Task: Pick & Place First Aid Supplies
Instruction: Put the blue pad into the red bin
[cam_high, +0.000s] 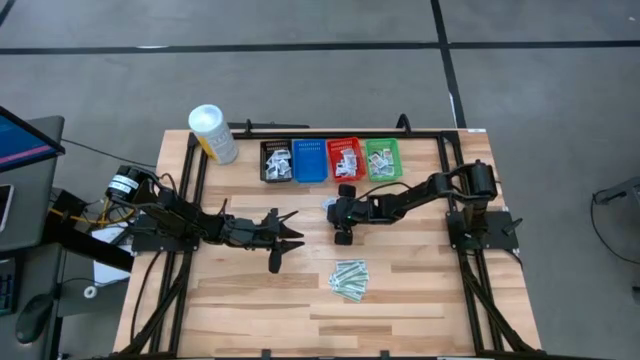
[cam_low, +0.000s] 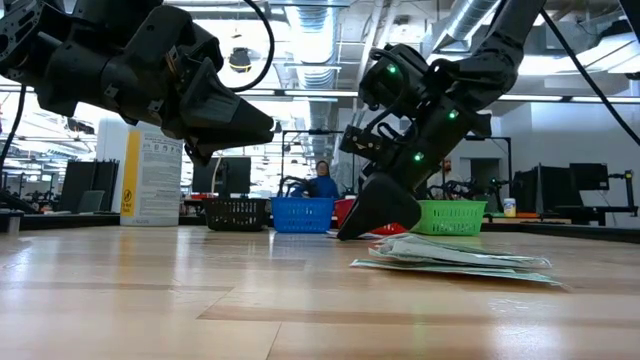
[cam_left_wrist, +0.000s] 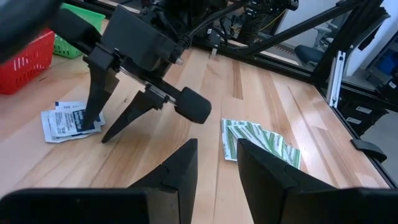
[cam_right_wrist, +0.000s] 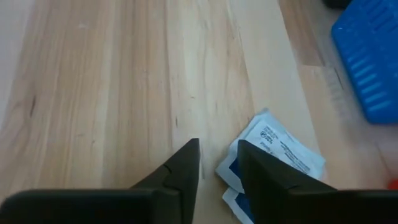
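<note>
The right gripper (cam_high: 333, 206) stands point-down at the table's centre, its fingers narrowly apart and straddling the edge of the white packets (cam_right_wrist: 273, 155) lying just below the blue basket (cam_high: 309, 160); nothing is pinched. At its nine o'clock hovers the left gripper (cam_high: 290, 227), fingers slightly apart and empty. The pale-green strips (cam_high: 349, 279) lie at five o'clock. At twelve o'clock stands the basket row; the white tub (cam_high: 212, 134) stands at ten.

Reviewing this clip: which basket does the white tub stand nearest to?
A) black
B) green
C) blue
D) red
A: in the high view the white tub stands at the row's left end, beside the black basket, with the blue, red and green baskets farther right.
</note>
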